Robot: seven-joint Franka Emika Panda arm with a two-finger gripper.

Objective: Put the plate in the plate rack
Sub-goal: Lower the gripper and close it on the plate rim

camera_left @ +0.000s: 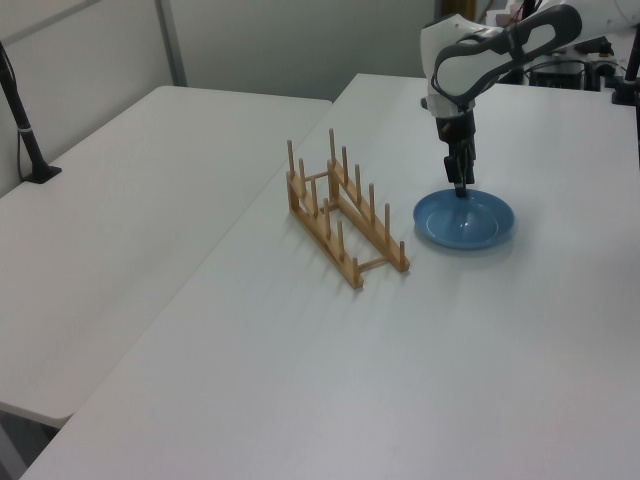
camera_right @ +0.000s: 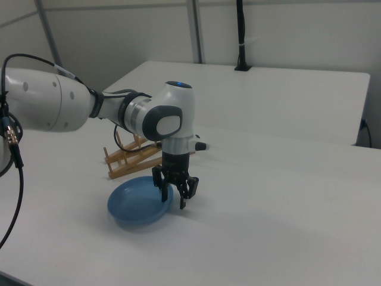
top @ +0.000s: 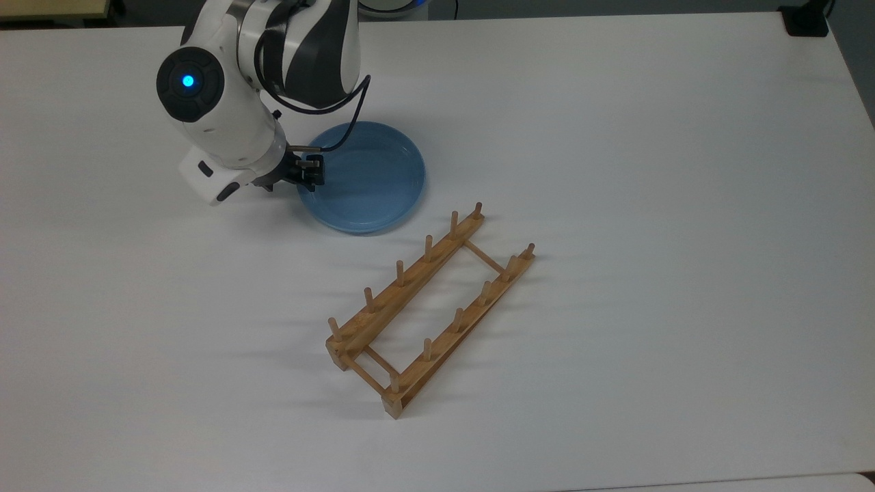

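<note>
Straddling the plate's (camera_right: 140,207) rim, the tool (camera_right: 173,197) stands spread, one finger inside, one outside.

Bright, even overhead light, soft faint shadows under the plate rack (top: 429,307), white table (top: 615,137) slightly washed out

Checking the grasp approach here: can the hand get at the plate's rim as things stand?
Probably yes. The hand is open and straddles the plate rim, one finger inside and one outside. The plate rack stands apart, and nothing else crowds that edge.
</note>
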